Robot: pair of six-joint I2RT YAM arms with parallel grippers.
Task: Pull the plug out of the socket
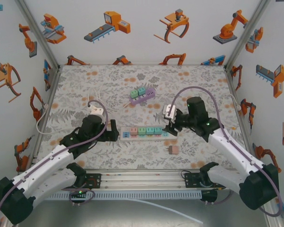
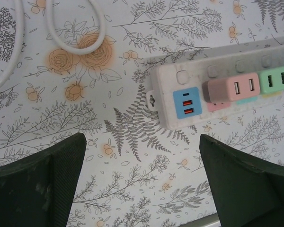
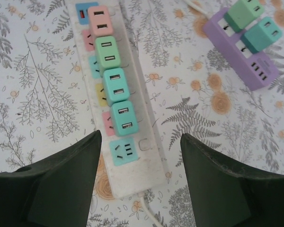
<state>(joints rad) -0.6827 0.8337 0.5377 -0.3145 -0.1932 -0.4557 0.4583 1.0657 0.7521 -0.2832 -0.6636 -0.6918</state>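
A white power strip (image 1: 144,132) lies mid-table with a pink, a green and two teal plugs in a row. In the right wrist view the strip (image 3: 149,165) runs up the frame: pink plug (image 3: 100,20), green plug (image 3: 108,52), then both teal plugs (image 3: 119,101). An empty teal socket (image 3: 123,151) sits at its near end. My right gripper (image 3: 140,139) hangs open above that end, one finger on each side. My left gripper (image 2: 142,161) is open over bare cloth, just short of the strip's other end (image 2: 168,101). That end carries a blue USB panel (image 2: 187,102).
A purple strip (image 1: 143,95) with a green and a teal plug lies farther back. One loose pink plug (image 1: 173,150) rests on the cloth near the front edge. A white cable (image 2: 57,33) loops on the left. Printed walls close the table on three sides.
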